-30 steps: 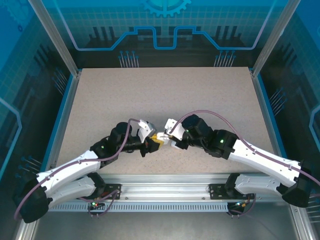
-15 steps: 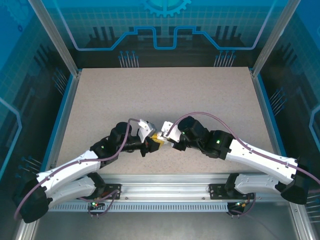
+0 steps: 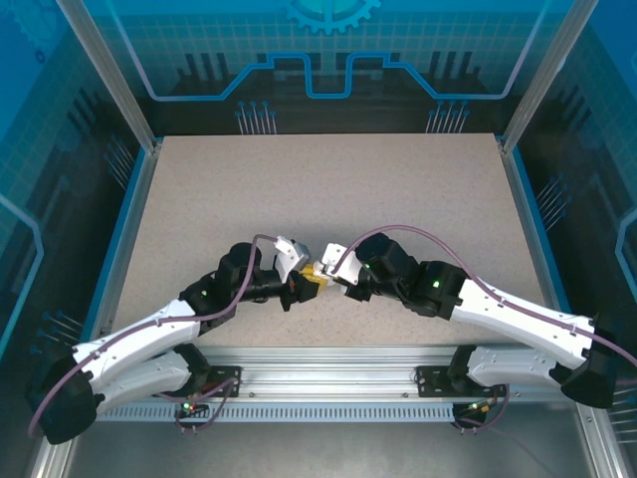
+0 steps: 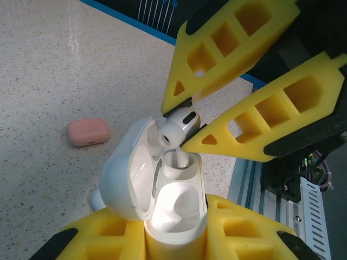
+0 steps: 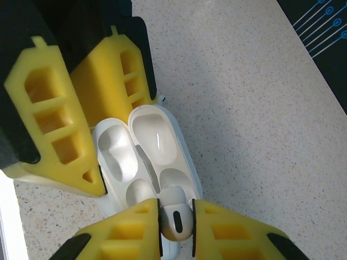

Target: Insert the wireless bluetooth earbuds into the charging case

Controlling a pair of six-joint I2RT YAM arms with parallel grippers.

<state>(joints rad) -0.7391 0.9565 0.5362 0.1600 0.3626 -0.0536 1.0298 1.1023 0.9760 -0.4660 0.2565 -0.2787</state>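
Note:
My left gripper (image 4: 173,230) is shut on the lower body of a white charging case (image 4: 174,208), which stands upright with its lid (image 4: 127,173) swung open to the left. My right gripper (image 5: 176,216) is shut on a white earbud (image 5: 176,221). In the left wrist view that earbud (image 4: 179,127) hangs over the case's far socket, with its stem reaching down into it. The near socket holds nothing. In the top view the two grippers meet tip to tip near the table's front middle, left gripper (image 3: 305,285) and right gripper (image 3: 334,278).
A salmon-pink closed case (image 4: 88,132) lies on the speckled table (image 3: 328,189) to the left of the held case. A small white object (image 4: 96,199) peeks out under the open lid. The aluminium rail (image 4: 255,173) runs along the near edge.
The right arm has moved slightly left, carrying the earbud closer over the case. The left arm has stayed where it was with the case.

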